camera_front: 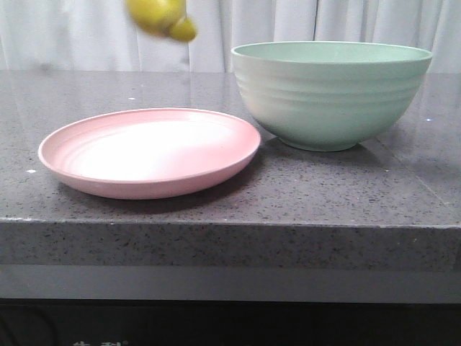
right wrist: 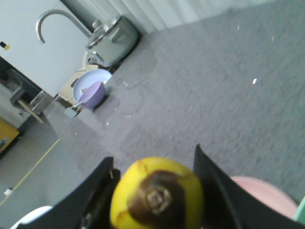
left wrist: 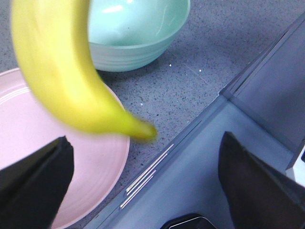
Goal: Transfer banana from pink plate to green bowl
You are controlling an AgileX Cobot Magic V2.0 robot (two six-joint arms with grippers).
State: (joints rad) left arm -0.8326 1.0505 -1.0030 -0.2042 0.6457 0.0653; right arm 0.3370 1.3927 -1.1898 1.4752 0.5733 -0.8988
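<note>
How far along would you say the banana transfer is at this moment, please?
Done: the banana is off the pink plate, which now lies bare. In hand: the right gripper holds the banana's end between its fingers, high above the plate's far edge. Left: carry it over the green bowl, whose inside shows nothing in the left wrist view, and release it there. The left gripper is open, holding nothing.
</note>
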